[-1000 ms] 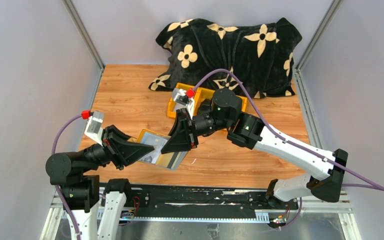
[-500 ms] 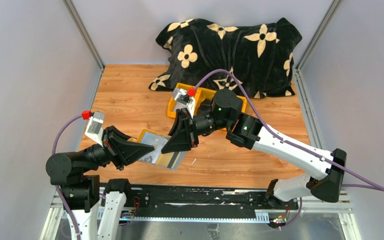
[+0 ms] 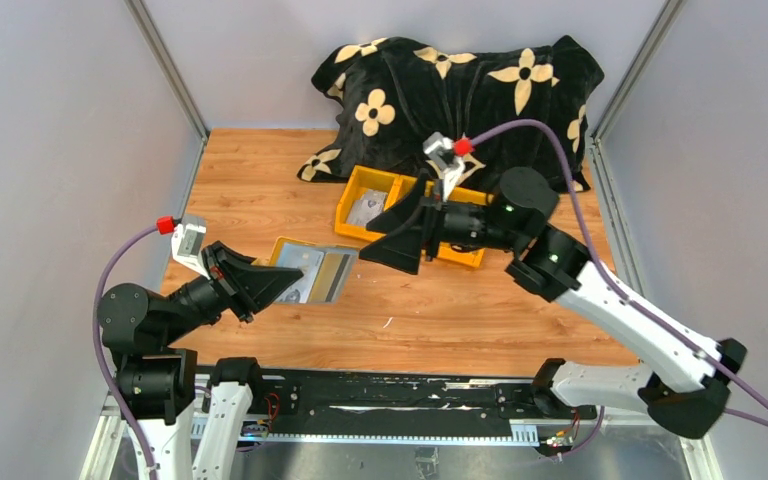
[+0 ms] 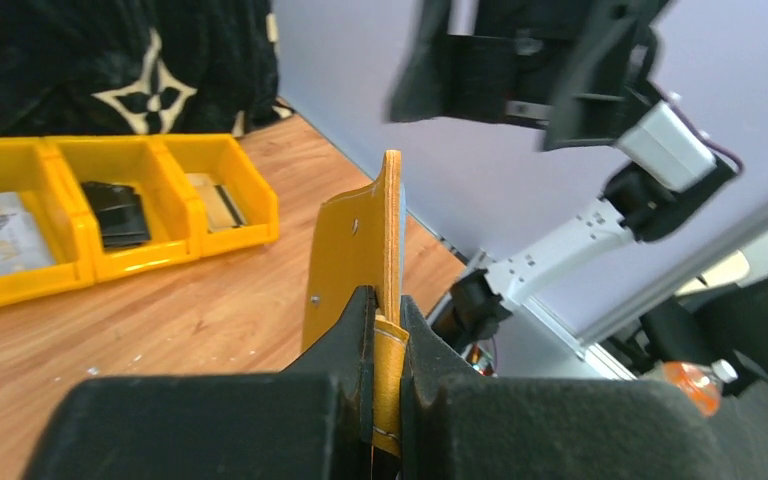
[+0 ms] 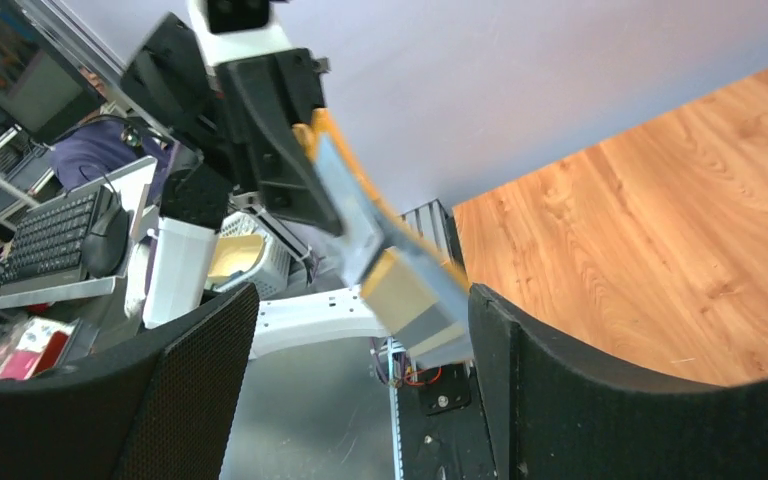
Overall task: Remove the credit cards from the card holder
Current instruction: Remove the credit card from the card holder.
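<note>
— Where does the top camera sit?
— High above and behind the arm bases. It looks down and forward over the whole table [image 3: 260, 170] to the back wall. It's the far view.
— And the left wrist one?
— Right behind the left gripper [image 4: 387, 300], very close, looking along the fingers toward the yellow bin [image 4: 140, 262] and the right arm [image 4: 610, 210].
— The right wrist?
— It peers out between the right gripper's [image 5: 360, 300] own fingers, back toward the left gripper and the near edge.
— What's shared?
— All three catch the wallet [image 3: 310, 272]. The top and left wrist views both show the bin.
</note>
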Motion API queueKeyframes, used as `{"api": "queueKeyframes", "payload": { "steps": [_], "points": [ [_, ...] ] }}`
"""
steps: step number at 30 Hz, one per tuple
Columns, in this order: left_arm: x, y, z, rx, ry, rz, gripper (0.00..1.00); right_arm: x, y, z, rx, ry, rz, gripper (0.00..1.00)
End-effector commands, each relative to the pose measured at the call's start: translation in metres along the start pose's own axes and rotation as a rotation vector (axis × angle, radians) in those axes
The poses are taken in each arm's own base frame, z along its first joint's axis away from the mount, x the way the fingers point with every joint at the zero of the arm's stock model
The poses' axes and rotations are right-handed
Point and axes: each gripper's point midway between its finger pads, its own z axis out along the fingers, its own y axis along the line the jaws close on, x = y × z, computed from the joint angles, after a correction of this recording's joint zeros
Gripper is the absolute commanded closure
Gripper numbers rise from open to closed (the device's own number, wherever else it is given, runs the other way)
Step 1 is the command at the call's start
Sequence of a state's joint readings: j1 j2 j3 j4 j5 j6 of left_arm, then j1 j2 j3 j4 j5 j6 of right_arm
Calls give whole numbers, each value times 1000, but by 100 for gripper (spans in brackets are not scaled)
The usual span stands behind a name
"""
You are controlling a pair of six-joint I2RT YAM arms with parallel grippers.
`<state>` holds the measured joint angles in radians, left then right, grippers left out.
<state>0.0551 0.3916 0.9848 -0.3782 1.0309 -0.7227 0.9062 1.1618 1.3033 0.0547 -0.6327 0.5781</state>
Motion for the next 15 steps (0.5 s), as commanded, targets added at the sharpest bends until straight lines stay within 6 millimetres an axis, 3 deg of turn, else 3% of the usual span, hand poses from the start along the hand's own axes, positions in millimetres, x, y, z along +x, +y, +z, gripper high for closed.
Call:
{"api": "queueKeyframes", "payload": {
  "steps": [1, 9, 15],
  "points": [
    [-13, 14, -1, -107, -72, 47, 100, -9, -7, -20, 112, -79, -1, 21],
    [-16, 11, 0, -87, -83, 31, 100, 19, 29, 8, -175, -17, 173, 27],
    [-15, 4, 0, -54, -71, 23, 100, 35, 39, 28, -285, 32, 250, 29]
  ]
}}
